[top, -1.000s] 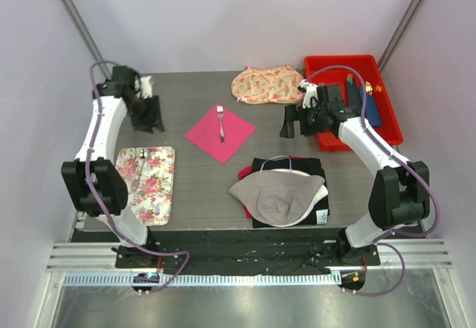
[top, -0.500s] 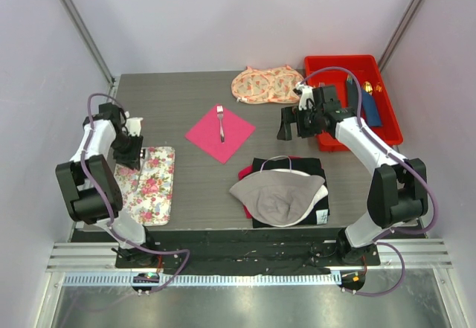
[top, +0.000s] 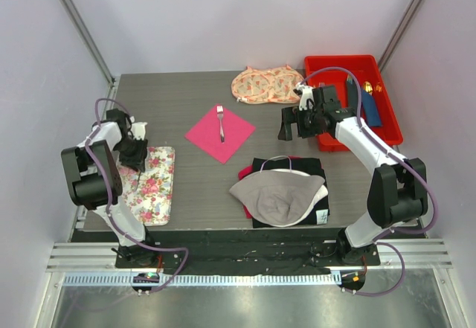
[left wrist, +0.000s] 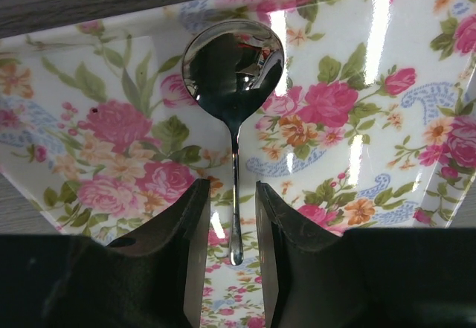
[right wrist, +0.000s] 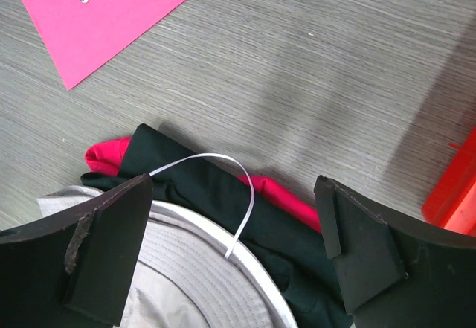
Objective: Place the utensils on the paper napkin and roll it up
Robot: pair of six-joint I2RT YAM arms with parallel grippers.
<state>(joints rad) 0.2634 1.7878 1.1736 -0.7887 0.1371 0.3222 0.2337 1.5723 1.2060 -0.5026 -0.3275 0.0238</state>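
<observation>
Spoon [left wrist: 233, 75] on floral tray [left wrist: 111, 123], bowl pointing away, handle inside left pincer [left wrist: 231, 194], narrowly parted; right pincer [right wrist: 233, 201] wide

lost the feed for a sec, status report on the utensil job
Left gripper open, jaws straddling spoon handle on floral mat. Right gripper open, holding nothing. Fork lies on pink napkin. Nothing between mat and napkin.

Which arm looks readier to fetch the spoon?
Left. The left end effector sits over the floral tray, jaws open astride the spoon handle; the right end effector hangs open above the bare table beside the red bin, far from it.
</observation>
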